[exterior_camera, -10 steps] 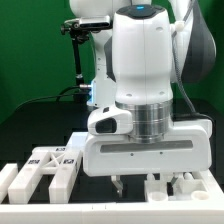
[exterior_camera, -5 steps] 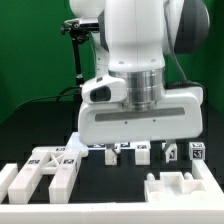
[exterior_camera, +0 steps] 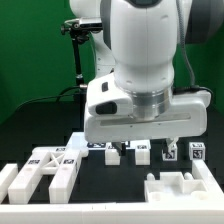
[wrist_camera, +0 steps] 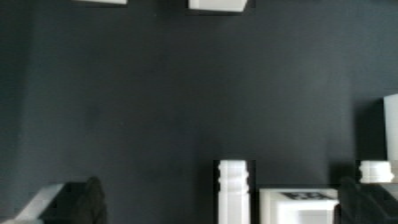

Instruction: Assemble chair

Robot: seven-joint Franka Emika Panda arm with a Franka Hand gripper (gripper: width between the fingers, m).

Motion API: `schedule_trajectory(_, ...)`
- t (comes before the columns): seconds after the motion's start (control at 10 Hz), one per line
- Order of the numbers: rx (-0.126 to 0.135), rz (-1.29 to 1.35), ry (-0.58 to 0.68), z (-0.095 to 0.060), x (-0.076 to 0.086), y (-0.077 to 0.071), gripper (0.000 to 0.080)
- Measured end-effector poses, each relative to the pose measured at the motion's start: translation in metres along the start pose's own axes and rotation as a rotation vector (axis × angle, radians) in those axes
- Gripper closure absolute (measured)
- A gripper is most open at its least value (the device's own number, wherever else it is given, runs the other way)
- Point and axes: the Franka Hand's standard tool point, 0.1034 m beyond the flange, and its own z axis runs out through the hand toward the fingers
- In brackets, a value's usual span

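Note:
The chair is in loose white tagged parts on the black table. In the exterior view, flat slabs (exterior_camera: 47,165) lie at the left, a row of small tagged blocks (exterior_camera: 143,151) stands at the back, and a chunky notched piece (exterior_camera: 180,187) lies at the front right. My gripper (exterior_camera: 150,146) hangs above the block row, open and holding nothing. In the wrist view my gripper (wrist_camera: 222,210) shows its dark fingers (wrist_camera: 71,200) wide apart, with a slim white post (wrist_camera: 231,185) and a tagged block (wrist_camera: 302,200) on the table far below them.
A low white border rail (exterior_camera: 10,180) runs along the front left. More white pieces sit at the wrist view's edges (wrist_camera: 388,120) (wrist_camera: 217,5). A black camera stand (exterior_camera: 78,50) rises behind the arm before the green backdrop.
The arm has risen from just above the table to well over the blocks and barely shifted sideways in the exterior view. The jaws stayed open and empty.

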Motion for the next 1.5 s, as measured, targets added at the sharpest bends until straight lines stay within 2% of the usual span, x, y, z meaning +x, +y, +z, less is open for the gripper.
schedule_trajectory(0.1,0.002,0.038,-0.185,0.015,-0.028,-0.001,0.0150)
schedule_trajectory(0.2,0.012,0.043,-0.281,0.026,-0.038,-0.003,0.0150)
schedule_trajectory(0.3,0.011,0.041,-0.364,0.035,-0.047,-0.004,0.0150)
schedule_trajectory(0.4,0.009,0.038,-0.450,0.038,-0.054,-0.004,0.0150)
schedule_trajectory(0.7,0.007,0.042,-0.462,0.043,-0.046,-0.004,0.0150)
schedule_trajectory(1.0,-0.014,0.081,-0.485,0.075,-0.056,-0.008,0.0150)
schedule_trajectory(1.1,-0.018,0.087,-0.496,0.081,-0.059,-0.009,0.0150)
schedule_trajectory(1.5,-0.020,0.089,-0.499,0.083,-0.060,-0.009,0.0150)
